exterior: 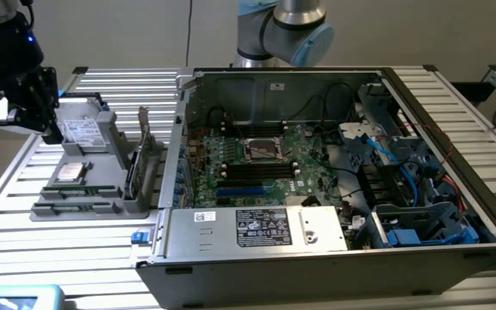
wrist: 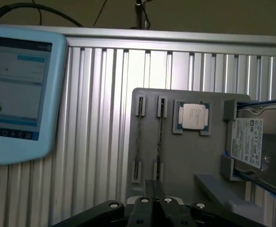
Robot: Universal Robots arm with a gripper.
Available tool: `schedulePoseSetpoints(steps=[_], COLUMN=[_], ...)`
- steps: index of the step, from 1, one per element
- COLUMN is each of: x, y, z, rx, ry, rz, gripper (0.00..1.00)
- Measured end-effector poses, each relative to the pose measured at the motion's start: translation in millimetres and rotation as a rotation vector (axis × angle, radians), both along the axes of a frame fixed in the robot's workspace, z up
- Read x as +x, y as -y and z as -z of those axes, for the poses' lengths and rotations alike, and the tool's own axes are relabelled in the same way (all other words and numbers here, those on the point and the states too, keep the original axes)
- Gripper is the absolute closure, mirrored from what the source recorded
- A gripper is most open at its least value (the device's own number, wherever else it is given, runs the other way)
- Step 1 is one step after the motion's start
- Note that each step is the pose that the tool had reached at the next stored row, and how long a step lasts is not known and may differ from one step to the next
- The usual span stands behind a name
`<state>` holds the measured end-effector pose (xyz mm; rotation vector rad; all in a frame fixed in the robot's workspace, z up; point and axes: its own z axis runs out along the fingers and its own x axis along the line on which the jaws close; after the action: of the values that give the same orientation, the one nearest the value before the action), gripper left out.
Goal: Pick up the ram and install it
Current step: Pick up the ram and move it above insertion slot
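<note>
The pincer (wrist: 154, 188) was clenched on nothing, poised over the grey tray (exterior: 103, 163). The ram (exterior: 82, 192) sat slotted in that tray, just beside the processor (exterior: 70, 172).

The hard drive (wrist: 261, 146) (labelled) runs out of view.

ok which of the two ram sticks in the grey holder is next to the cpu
The ram stick in the slot right beside the CPU chip; the other ram stick stands one slot further out, along the holder's edge.
</note>
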<state>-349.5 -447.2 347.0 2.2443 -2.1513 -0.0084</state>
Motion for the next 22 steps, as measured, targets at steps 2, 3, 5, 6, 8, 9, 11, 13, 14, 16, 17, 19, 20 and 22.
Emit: schedulePoseSetpoints(steps=[2, 3, 5, 6, 8, 9, 11, 13, 14, 16, 17, 19, 20, 22], x=[0.0, 0.0, 0.0, 0.0, 0.0, 0.0, 0.0, -0.1, -0.2, -0.8, -1.1, -1.3, -1.4, -1.3], y=[0.0, 0.0, 0.0, 0.0, 0.0, 0.0, 0.0, 0.1, 0.1, 0.3, 0.4, 0.6, 0.7, 1.2], z=[0.5, 0.5, 0.6, 0.5, 0.6, 0.6, 1.6, 4.4, 6.2, 9.8, 11.6, 15.2, 17.0, 20.2], rx=[-0.0001, 0.0, 0.0, 0.0, 0.0, 0.0, 0.0003, 0.0001, 0.0, 0.0, 0.0, 0.0, 0.0002, 0.0005], ry=[0.0014, 0.0014, 0.0016, 0.0016, 0.0016, 0.0017, 0.002, 0.0019, 0.0019, 0.0019, 0.002, 0.003, 0.0034, 0.0036], rz=[-0.008, -0.009, -0.009, -0.009, -0.009, -0.009, -0.009, -0.009, -0.009, -0.009, -0.009, -0.009, -0.009, -0.009], gripper=[0.89, 0.89, 0.89, 0.89, 0.83, 0.76, 0.7, 0.64, 0.64, 0.64, 0.64, 0.64, 0.64, 0.64])
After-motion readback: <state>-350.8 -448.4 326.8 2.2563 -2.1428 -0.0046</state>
